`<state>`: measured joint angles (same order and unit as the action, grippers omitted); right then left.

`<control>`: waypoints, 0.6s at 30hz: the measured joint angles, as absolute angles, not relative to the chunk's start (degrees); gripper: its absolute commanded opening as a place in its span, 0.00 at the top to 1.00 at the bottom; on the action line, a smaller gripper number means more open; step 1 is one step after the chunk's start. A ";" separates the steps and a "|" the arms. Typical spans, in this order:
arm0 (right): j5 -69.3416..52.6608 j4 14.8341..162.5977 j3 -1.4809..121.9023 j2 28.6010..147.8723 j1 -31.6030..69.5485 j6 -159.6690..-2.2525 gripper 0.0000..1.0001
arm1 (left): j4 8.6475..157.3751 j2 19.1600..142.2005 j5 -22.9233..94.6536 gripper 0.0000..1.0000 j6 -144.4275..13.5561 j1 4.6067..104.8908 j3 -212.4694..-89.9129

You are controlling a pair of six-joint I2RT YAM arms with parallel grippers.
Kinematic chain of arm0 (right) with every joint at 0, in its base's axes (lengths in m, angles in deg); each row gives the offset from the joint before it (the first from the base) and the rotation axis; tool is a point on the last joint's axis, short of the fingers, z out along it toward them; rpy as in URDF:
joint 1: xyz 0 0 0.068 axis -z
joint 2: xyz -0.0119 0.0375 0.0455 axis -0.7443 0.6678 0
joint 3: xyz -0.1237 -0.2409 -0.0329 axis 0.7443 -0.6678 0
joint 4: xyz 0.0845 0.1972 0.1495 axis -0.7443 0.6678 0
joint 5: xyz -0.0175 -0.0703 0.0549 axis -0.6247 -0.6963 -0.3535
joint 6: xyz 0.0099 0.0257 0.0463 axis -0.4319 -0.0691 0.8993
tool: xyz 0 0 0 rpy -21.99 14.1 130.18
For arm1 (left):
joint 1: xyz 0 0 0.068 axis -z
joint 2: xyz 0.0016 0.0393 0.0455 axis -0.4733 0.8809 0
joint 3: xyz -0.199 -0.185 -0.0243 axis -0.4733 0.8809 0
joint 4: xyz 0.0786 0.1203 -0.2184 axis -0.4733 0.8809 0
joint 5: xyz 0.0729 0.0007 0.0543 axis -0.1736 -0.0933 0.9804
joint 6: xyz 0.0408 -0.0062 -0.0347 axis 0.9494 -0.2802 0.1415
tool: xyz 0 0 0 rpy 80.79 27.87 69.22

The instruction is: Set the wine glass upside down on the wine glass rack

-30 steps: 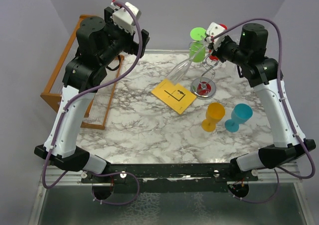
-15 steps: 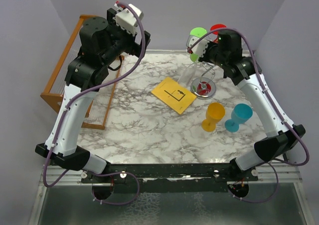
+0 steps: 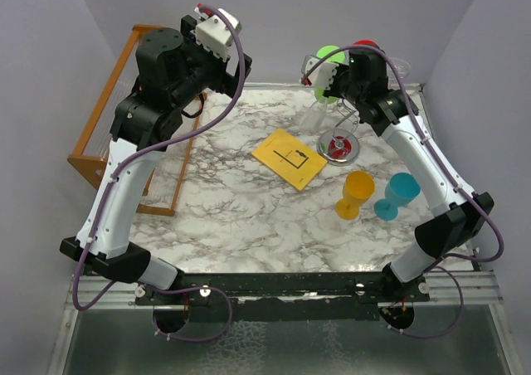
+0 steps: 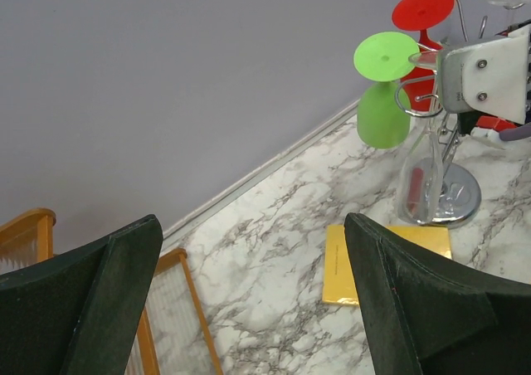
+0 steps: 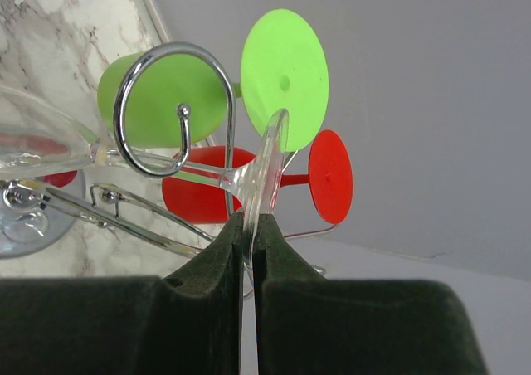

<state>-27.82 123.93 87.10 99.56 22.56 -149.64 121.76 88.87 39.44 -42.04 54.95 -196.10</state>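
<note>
Over the far right of the marbled table (image 3: pixel 232 201), seen from above, the right gripper (image 3: pixel 326 78) holds the clear stemmed wine glass (image 3: pixel 318 116) bowl-down against the silver wire rack (image 3: pixel 341 149) with its round shiny base. From the left wrist, the left gripper (image 4: pixel 251 226) gapes wide, empty and well apart. From the right wrist, dark fingers (image 5: pixel 216 259) pinch the glass's foot beside a wire curl (image 5: pixel 170 47); I'd judge it nearly hung, with seating and release left.
</note>
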 measured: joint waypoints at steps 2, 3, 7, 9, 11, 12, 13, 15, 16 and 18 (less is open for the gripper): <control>-27.95 123.50 87.60 100.23 22.23 -149.66 0.99 | 121.78 88.87 39.42 0.05 -41.91 54.95 -196.10; -27.99 123.23 87.69 100.41 22.04 -149.71 0.99 | 121.78 88.87 39.42 0.05 -41.89 54.95 -196.10; -28.17 122.40 88.58 101.04 21.03 -150.10 0.99 | 121.85 88.89 39.39 0.05 -41.63 54.95 -196.10; -28.25 121.86 88.91 101.30 20.40 -150.45 0.99 | 121.89 88.89 39.37 0.05 -41.50 54.95 -196.10; -28.34 121.38 89.61 101.81 19.81 -150.65 0.99 | 122.00 88.89 39.37 0.05 -41.41 54.95 -196.08; -28.39 121.14 89.92 102.07 19.50 -150.69 0.99 | 122.06 88.89 39.39 0.05 -41.36 54.95 -196.05; -28.43 121.03 90.20 102.29 19.24 -150.76 0.99 | 122.06 88.89 39.37 0.05 -41.32 54.95 -195.99; -28.45 120.70 90.66 102.83 18.67 -151.06 0.99 | 122.13 88.89 39.39 0.05 -41.26 54.95 -195.86; -28.47 120.61 90.77 103.05 18.36 -151.11 0.99 | 122.13 88.89 39.39 0.05 -41.26 54.95 -195.77; -28.52 120.57 90.83 103.32 17.71 -151.28 0.99 | 122.26 88.89 39.39 0.05 -41.23 54.95 -195.73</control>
